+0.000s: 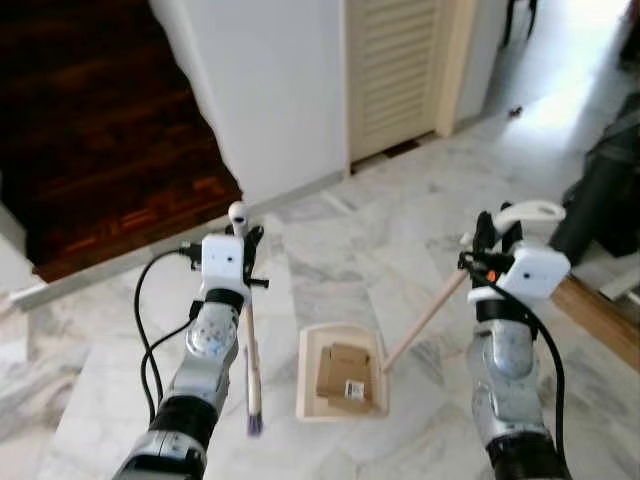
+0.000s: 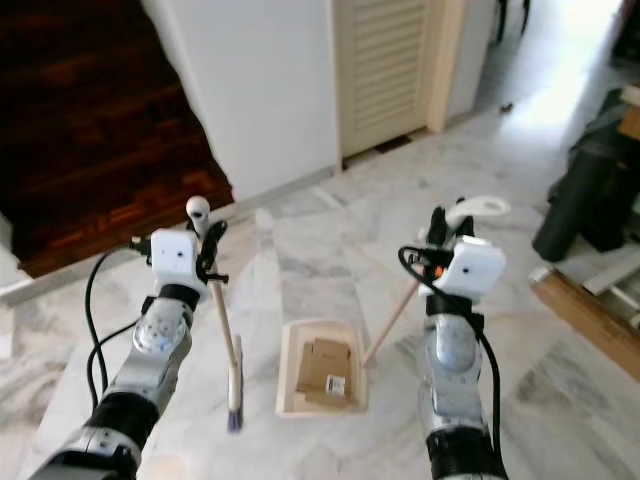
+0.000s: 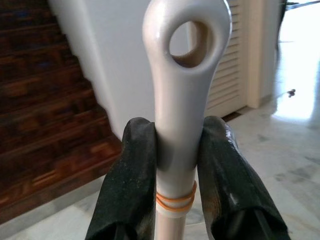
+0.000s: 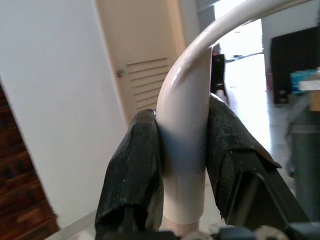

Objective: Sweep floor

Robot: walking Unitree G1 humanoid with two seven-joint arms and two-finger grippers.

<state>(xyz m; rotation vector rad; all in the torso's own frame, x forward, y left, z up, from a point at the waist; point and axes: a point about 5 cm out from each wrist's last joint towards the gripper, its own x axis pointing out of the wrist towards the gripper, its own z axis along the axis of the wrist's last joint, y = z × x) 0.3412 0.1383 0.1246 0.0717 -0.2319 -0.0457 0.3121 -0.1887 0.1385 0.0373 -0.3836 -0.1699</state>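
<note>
My left gripper (image 1: 244, 240) is shut on the white top of a small broom (image 1: 250, 340); its wooden stick slants down to purple bristles on the marble floor. In the left wrist view the black fingers (image 3: 127, 180) clamp the broom's handle (image 3: 181, 95), which ends in a hanging loop. My right gripper (image 1: 498, 232) is shut on the white curved grip of a dustpan handle (image 1: 430, 312). That stick runs down to a cream dustpan (image 1: 342, 384) lying between the arms, with brown cardboard scraps (image 1: 345, 375) in it. The right wrist view shows fingers (image 4: 132, 175) squeezing the grip (image 4: 185, 145).
A dark wooden staircase (image 1: 90, 120) rises at the far left, beside a white wall (image 1: 270, 90). A louvred cream door (image 1: 392, 70) stands behind. Black bags or furniture (image 1: 605, 195) and a wooden board sit at the right. Marble floor (image 1: 340, 250) stretches ahead.
</note>
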